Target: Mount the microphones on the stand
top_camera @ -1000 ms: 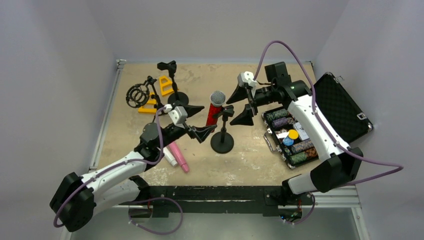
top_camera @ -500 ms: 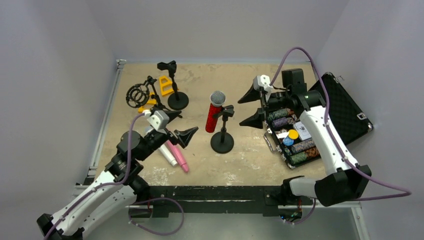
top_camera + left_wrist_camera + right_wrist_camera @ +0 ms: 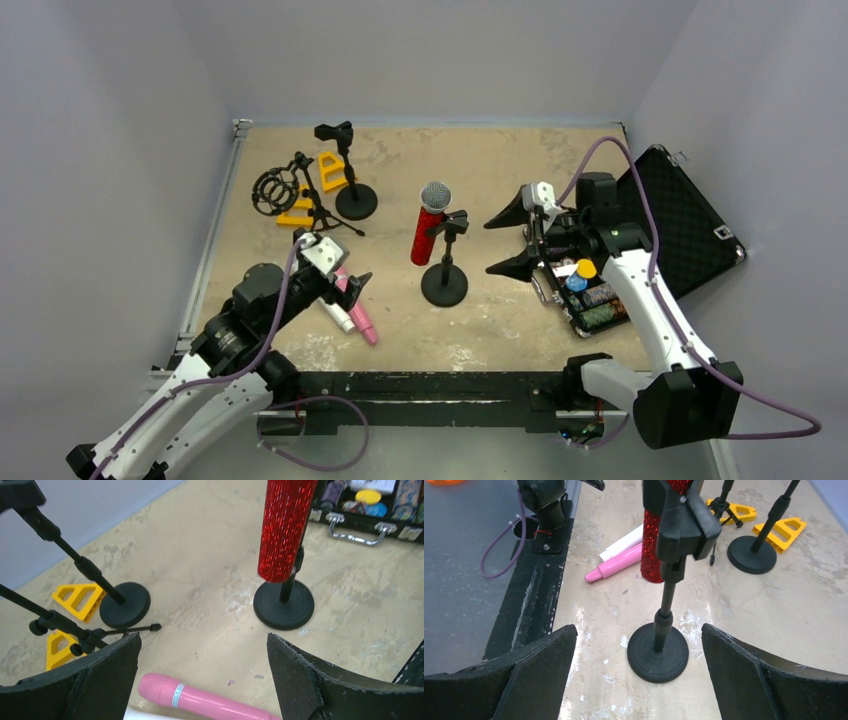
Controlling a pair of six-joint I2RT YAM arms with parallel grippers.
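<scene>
Three microphones on the table [image 3: 500, 165]: one mounted, two loose.

1. Red glitter microphone [image 3: 428, 234], silver mesh head. It sits in the clip of the centre stand [image 3: 445, 284], about mid-table. Long axis near upright with a slight lean. The head points up, and the tail end hangs clear above the round base, on the stand's left side in the top view.

2. Pink microphone [image 3: 359, 314]. It lies flat near the front edge, left of the centre stand and well apart from it. Long axis diagonal, running from far-left to near-right in the top view. Which end is the head cannot be told.

3. White microphone [image 3: 338, 316]. It lies flat just beside the pink one on its left, roughly parallel. Its far end is hidden under the left arm.

4. Left gripper [image 3: 202, 640]. Jaws spread wide, holding nothing. It hovers over the far ends of the two loose microphones. In the wrist view the pink one's rounded end lies below, between the fingers.

5. Right gripper [image 3: 488, 247]. Jaws spread wide, holding nothing. It is right of the centre stand, facing it and apart from it.

6. Sundries. A second round-base stand [image 3: 355, 200] is at the back left, with a tripod stand with ring mount [image 3: 276, 190] and two yellow brackets [image 3: 333, 170] beside it. An open case [image 3: 690, 215] of chips is at the right.
</scene>
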